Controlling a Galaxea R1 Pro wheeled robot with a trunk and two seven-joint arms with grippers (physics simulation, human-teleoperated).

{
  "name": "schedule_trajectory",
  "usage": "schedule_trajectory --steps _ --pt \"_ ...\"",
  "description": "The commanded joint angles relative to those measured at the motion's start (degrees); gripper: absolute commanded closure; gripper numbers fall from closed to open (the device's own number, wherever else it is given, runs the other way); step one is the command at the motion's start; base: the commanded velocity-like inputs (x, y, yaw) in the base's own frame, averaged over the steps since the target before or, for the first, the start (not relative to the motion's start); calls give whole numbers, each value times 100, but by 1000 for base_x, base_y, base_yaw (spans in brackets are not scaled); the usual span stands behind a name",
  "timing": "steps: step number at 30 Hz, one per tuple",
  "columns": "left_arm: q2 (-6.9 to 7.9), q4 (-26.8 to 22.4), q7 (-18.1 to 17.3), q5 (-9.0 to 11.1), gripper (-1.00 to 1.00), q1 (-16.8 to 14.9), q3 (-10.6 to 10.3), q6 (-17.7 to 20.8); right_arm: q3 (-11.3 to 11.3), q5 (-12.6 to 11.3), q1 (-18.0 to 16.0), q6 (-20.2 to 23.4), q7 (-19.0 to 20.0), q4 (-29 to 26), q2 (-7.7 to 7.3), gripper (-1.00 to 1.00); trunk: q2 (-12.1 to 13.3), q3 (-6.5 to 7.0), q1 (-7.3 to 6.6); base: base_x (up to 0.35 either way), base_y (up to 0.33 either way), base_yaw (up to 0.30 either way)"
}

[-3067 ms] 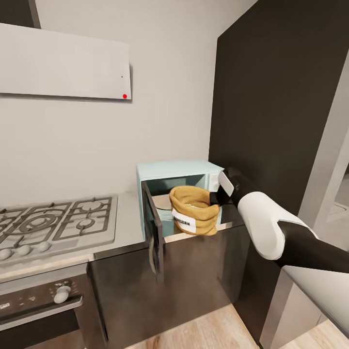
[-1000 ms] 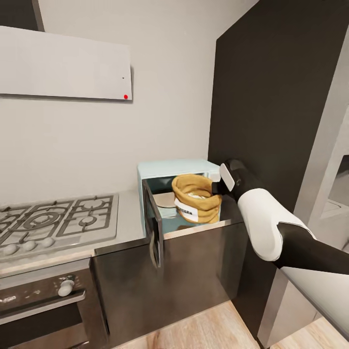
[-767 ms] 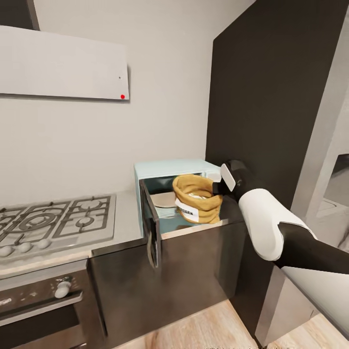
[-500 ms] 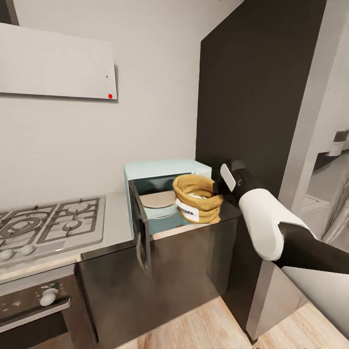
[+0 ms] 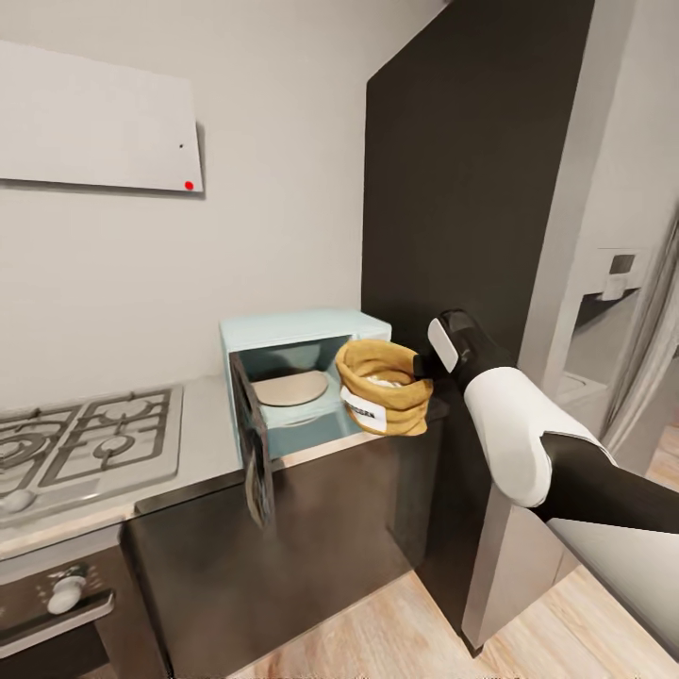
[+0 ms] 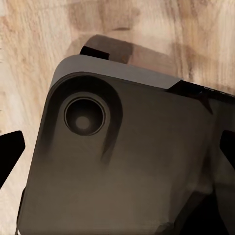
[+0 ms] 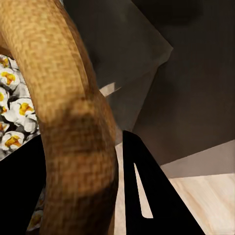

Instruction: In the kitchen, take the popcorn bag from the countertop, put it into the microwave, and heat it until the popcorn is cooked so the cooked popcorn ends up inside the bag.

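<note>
The soft golden-tan cloth popcorn bag [image 5: 384, 387] with its rolled rim and white label hangs in the air off the right front corner of the small pale mint-blue microwave [image 5: 304, 377], over the front edge of the grey brushed-metal worktop [image 5: 203, 443], held by the right gripper [image 7: 81, 161] whose jaws are clamped on the rim: in the right wrist view one dark finger sits outside the cloth and the other inside, next to white popped kernels. The main risk, as I judge it, is the soft rim slipping or folding in that one-sided pinch, so the bag tips and spills kernels onto the light wood floor [image 5: 415, 632]. It could also snag on the cavity's right edge, since it hangs beside the opening rather than squarely before it. The dark glass door [image 5: 251, 453] stands swung open to the left, projecting past the worktop edge, where a swinging arm could knock it. The tall dark cabinet wall [image 5: 462, 189] crowds the right arm, and the grey gas hob [image 5: 85, 438] lies well apart. The left wrist view shows a dark rounded robot body [image 6: 122, 161] over floor; whether those jaws are apart I cannot tell.
</note>
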Motion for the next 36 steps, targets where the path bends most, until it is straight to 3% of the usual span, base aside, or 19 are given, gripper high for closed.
schedule_trajectory --steps 1,23,36 --pt "-1 -2 3 21 -100 -1 10 -8 -44 28 -5 18 -5 -6 7 100 -4 -6 -1 -102 217 -1" --pt "-1 -1 4 21 -100 -1 2 -7 -36 17 -5 18 3 -6 16 100 -4 -6 -1 -35 221 0" --pt "-1 -7 5 21 -100 -1 2 -7 -44 35 -5 18 -8 185 -2 100 -4 -6 -1 0 14 0"
